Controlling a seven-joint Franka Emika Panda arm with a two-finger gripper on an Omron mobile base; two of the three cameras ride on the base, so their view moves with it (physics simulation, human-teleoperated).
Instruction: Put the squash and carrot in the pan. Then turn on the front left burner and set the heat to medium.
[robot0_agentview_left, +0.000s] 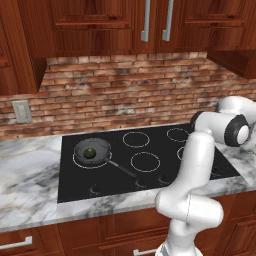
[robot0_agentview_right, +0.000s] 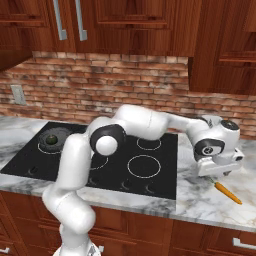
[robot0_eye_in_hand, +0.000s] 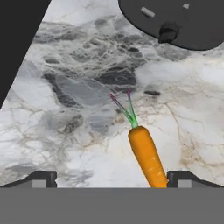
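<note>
Carrot (robot0_eye_in_hand: 147, 157) lying on marble surface (robot0_eye_in_hand: 78, 131): light, stiff, smooth; end effector (robot0_eye_in_hand: 111, 179) hovering wide-spread, mid-body grip looking best.

The arm (robot0_agentview_right: 75, 165) is all glossy white rounded tube segments with dark grey rings and caps at the joints, a blocky white hand (robot0_agentview_right: 216, 165), and two small dark fingertips (robot0_eye_in_hand: 43, 178).

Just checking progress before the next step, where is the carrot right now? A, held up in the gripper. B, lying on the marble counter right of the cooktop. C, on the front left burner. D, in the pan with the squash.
B: the carrot lies flat on the marble counter, below the gripper, off the cooktop.
</note>
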